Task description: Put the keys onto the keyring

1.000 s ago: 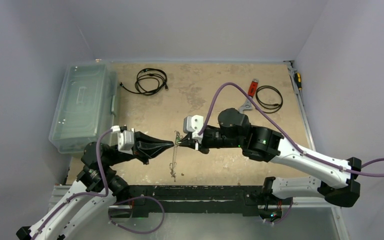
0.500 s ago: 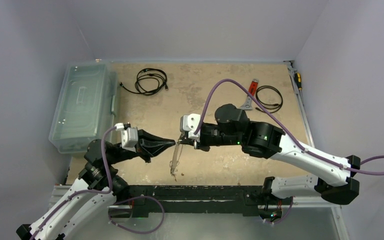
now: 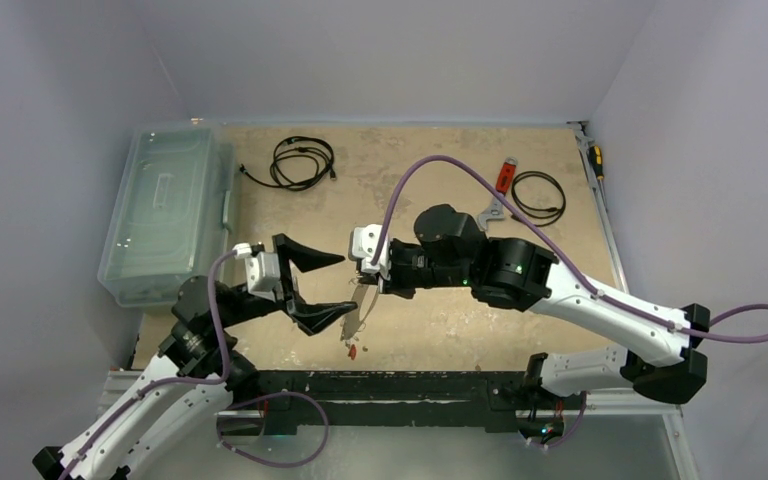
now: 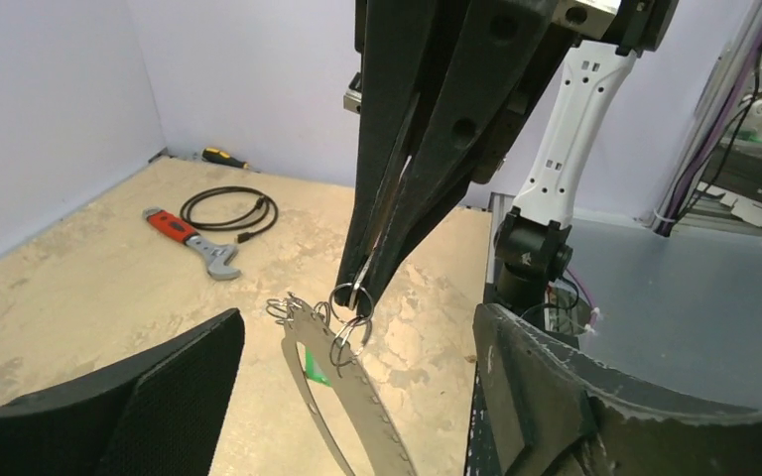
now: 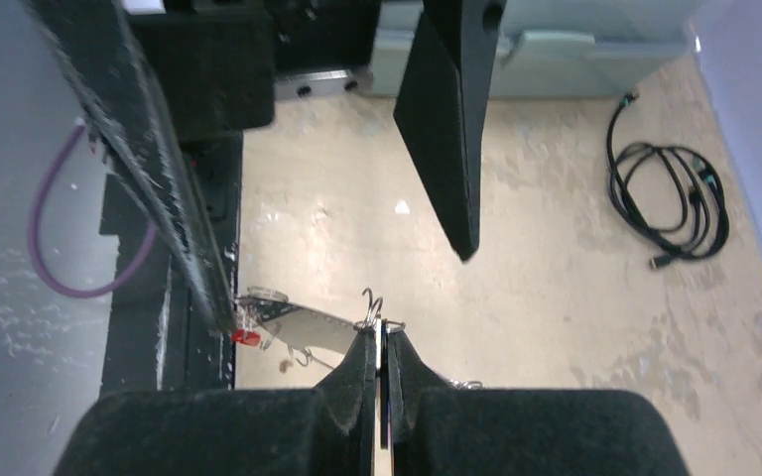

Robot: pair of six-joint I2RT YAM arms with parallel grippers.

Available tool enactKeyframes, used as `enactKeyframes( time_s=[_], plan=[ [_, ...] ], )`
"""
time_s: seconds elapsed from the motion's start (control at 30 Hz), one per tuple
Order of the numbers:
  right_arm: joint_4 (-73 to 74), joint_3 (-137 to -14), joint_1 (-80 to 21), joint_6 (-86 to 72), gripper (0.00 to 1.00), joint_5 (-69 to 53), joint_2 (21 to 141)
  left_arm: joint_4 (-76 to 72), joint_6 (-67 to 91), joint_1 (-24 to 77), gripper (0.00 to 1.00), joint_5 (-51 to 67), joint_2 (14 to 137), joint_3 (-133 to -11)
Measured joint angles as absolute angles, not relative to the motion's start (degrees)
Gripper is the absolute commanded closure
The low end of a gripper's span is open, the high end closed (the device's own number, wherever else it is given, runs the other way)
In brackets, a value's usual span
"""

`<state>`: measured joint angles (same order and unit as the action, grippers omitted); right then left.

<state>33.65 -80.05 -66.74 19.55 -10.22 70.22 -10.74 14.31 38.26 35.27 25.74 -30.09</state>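
The keyring [image 3: 354,318], a flat grey hoop, hangs slanting from my right gripper [image 3: 361,282]. That gripper is shut on a small split ring at the hoop's top. In the left wrist view the hoop [image 4: 365,409] shows a row of holes, several wire rings and a green key tag [image 4: 315,369]. A red key [image 3: 351,351] dangles at its low end, and the right wrist view shows this red key [image 5: 245,337] too. My left gripper [image 3: 334,283] stands open just left of the hoop, one finger on either side, touching nothing.
A clear plastic bin [image 3: 165,210] fills the left side. A black cable coil [image 3: 302,160] lies at the back. A red-handled wrench [image 3: 500,185], a second black cable [image 3: 538,195] and a screwdriver [image 3: 595,160] lie at the back right.
My left gripper was shut at the top of the hoop and has opened wide, letting go. My right gripper has shifted slightly left and back, still holding the keyring.
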Motion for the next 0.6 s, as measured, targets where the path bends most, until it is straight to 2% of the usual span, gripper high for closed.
enactKeyframes(
  time_s=[0.3,0.6],
  plan=[
    [34.2,-80.4,-66.7,18.7,1.0,-3.4,72.0,-7.3,14.6,38.3,0.03,27.2,20.8,-30.6],
    [31.0,-80.4,-65.7,15.9,1.0,7.2,73.2,-1.6,17.0,38.3,0.01,14.6,18.2,-34.8]
  ],
)
